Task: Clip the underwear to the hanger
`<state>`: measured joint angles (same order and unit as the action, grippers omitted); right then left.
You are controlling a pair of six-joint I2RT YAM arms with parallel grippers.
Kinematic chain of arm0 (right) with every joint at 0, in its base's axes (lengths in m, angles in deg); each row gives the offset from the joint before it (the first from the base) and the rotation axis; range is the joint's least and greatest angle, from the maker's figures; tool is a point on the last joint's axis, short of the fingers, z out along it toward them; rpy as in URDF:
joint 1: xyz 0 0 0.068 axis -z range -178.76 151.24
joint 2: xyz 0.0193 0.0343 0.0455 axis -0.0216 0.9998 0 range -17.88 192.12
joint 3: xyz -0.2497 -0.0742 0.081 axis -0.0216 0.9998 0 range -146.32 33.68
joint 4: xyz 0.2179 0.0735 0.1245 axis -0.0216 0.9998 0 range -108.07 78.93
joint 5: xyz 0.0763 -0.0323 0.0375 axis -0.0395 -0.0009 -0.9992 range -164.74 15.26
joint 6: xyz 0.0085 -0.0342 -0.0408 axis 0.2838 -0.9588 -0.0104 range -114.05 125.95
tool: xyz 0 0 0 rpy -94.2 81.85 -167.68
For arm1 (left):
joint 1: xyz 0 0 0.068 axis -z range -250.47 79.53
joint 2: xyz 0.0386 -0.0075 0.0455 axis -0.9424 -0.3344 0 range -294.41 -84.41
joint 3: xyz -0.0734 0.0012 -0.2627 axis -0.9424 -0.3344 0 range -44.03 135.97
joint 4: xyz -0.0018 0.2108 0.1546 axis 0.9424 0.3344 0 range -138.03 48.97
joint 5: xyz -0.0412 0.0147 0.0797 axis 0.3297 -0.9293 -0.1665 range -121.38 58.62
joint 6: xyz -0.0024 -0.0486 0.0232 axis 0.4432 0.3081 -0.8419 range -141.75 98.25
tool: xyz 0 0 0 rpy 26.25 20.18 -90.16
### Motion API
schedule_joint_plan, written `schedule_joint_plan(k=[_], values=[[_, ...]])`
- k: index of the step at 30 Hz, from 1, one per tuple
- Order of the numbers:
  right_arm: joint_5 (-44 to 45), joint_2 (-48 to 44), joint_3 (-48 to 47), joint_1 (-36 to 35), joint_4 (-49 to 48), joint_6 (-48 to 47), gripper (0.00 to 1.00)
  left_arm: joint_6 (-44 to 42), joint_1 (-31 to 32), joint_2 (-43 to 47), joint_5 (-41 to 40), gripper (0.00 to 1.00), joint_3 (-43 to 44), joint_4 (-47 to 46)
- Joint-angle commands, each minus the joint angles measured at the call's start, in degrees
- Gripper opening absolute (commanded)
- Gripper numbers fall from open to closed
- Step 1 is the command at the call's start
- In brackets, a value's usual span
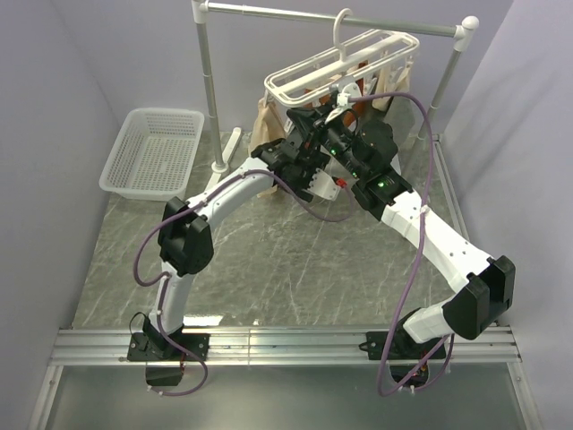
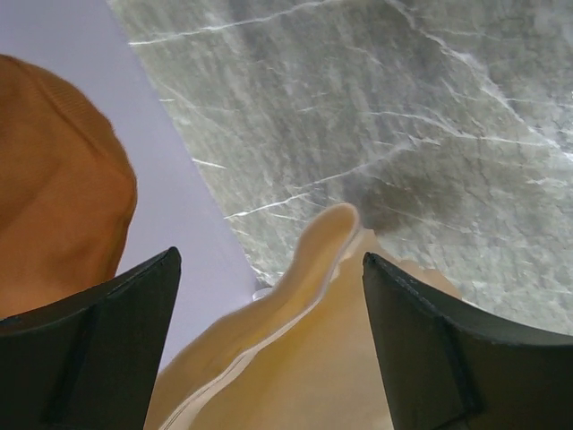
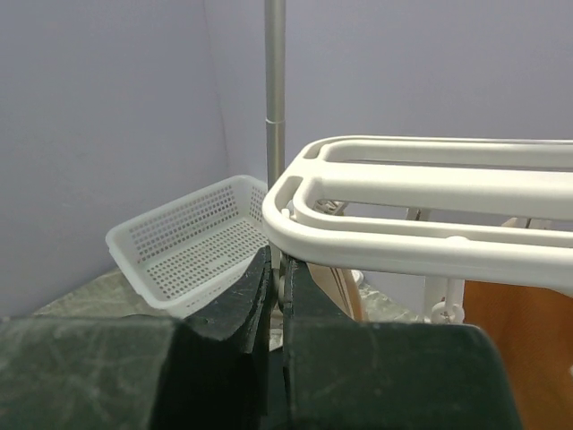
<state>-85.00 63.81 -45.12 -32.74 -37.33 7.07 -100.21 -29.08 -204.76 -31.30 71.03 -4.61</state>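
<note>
The white hanger (image 1: 345,64) hangs by its hook from the rail, with small clips dangling under its frame (image 3: 421,237). The pale beige underwear (image 1: 265,121) hangs below its left side. In the left wrist view the underwear (image 2: 304,349) lies between the wide-apart fingers of my left gripper (image 2: 269,264), which is open and not gripping it. My right gripper (image 3: 279,269) is shut on a thin white clip just under the frame's near left corner. Both grippers sit close together under the hanger, left gripper (image 1: 300,134) and right gripper (image 1: 333,121).
A white mesh basket (image 1: 152,152) sits at the back left, also in the right wrist view (image 3: 188,242). A rust-orange garment (image 2: 54,197) hangs beside the underwear. The rail's grey upright pole (image 3: 275,81) stands behind the hanger. The table is grey marble (image 2: 403,107).
</note>
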Motion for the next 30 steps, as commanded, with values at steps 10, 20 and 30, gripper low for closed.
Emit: schedule_joint_plan(k=[10, 20, 30], values=[[-0.6, -2.5, 0.8, -0.2, -1.1, -0.4, 0.0, -1.9, -3.2, -5.7, -3.4, 0.76, 7.5, 9.7], [-0.1, -2.2, 0.8, 0.6, -0.9, 0.9, 0.0, -2.8, -3.8, 0.5, 4.2, 0.0, 1.8, 8.8], [1.3, -1.1, -0.6, 1.3, -0.7, 3.0, 0.0, 0.1, -6.1, 19.6, 25.2, 0.0, -15.6, 5.0]])
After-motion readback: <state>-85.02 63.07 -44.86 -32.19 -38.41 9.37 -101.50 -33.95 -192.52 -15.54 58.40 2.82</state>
